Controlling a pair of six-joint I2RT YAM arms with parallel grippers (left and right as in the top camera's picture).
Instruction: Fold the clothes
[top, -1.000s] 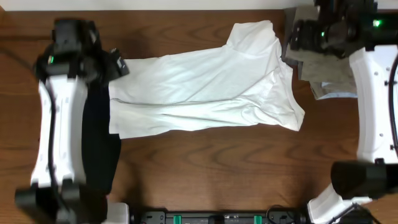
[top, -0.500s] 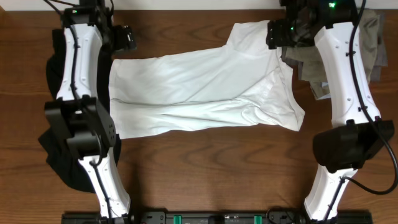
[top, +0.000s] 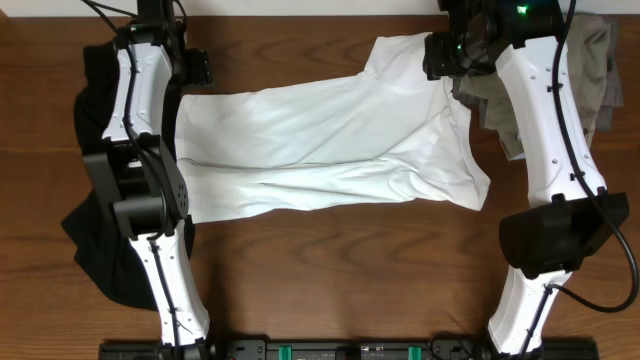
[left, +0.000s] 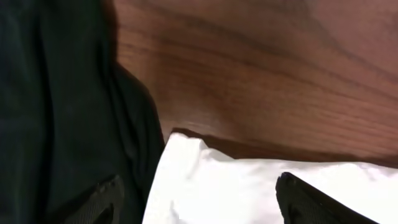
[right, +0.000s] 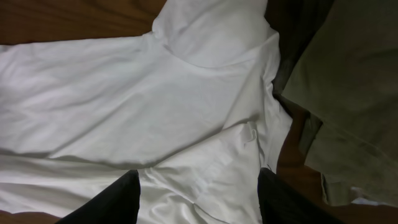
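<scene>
A white shirt (top: 330, 140) lies folded lengthwise across the wooden table, one sleeve sticking up at the top right. My left gripper (top: 196, 68) is open over its top left corner, which shows in the left wrist view (left: 249, 186) between the fingers (left: 198, 200). My right gripper (top: 442, 55) is open above the shirt's top right part; the right wrist view shows the white cloth (right: 155, 106) between its fingers (right: 198, 196). Neither gripper holds anything.
A black garment (top: 100, 230) lies along the left edge, also in the left wrist view (left: 62, 106). An olive-grey garment (top: 590, 70) lies at the top right, also in the right wrist view (right: 348, 99). Bare wood (top: 350, 270) lies below the shirt.
The left arm has swung toward the far edge, the right one inward; the grippers now sit over the shirt's top corners. The shirt has not moved.
</scene>
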